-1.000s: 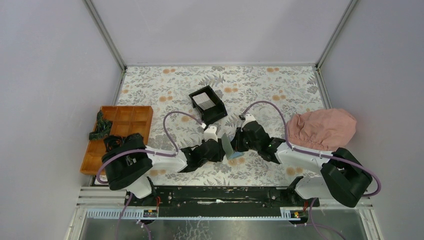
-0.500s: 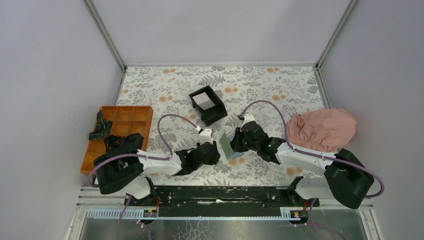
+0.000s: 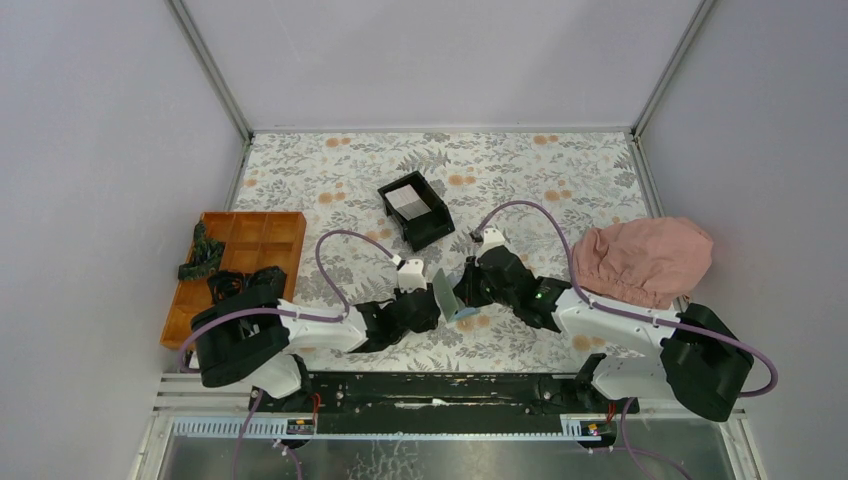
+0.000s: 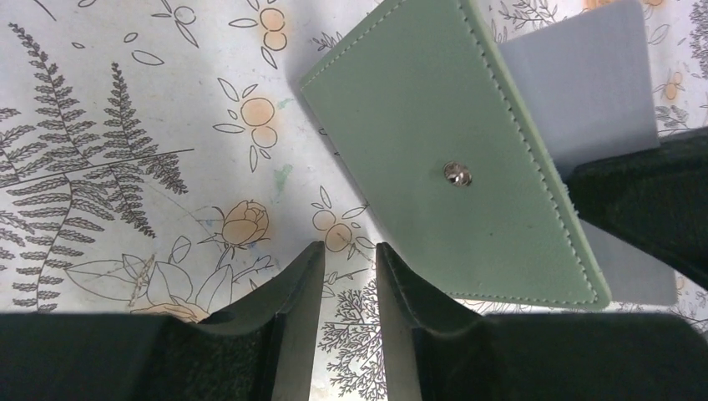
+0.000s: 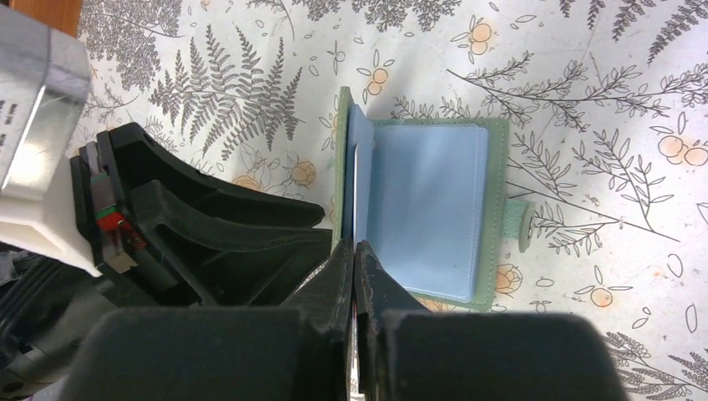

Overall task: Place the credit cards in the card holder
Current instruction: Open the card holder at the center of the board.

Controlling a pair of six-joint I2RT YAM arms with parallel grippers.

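Observation:
The sage-green card holder (image 3: 443, 294) lies open at the table's middle, one half flat with its light blue inside (image 5: 426, 209) up, the other flap (image 4: 434, 150) raised. My right gripper (image 5: 354, 244) is shut on a pale grey credit card (image 4: 584, 83). That card stands edge-on (image 5: 354, 180) just inside the raised flap. On the flap's outer side my left gripper (image 4: 349, 246) is open, with only tablecloth between its fingers and its right fingertip (image 4: 392, 267) close to the flap's edge. Another credit card (image 3: 406, 200) lies in the black box.
The black open-top box (image 3: 432, 228) stands just beyond the grippers. An orange compartment tray (image 3: 260, 235) with dark items is at the left edge. A pink cloth (image 3: 645, 255) lies at the right. Grey walls enclose the floral tablecloth.
My left gripper has drawn back from the card holder toward the near left, jaws slightly narrower. The right gripper, with card and raised flap, has shifted a little left.

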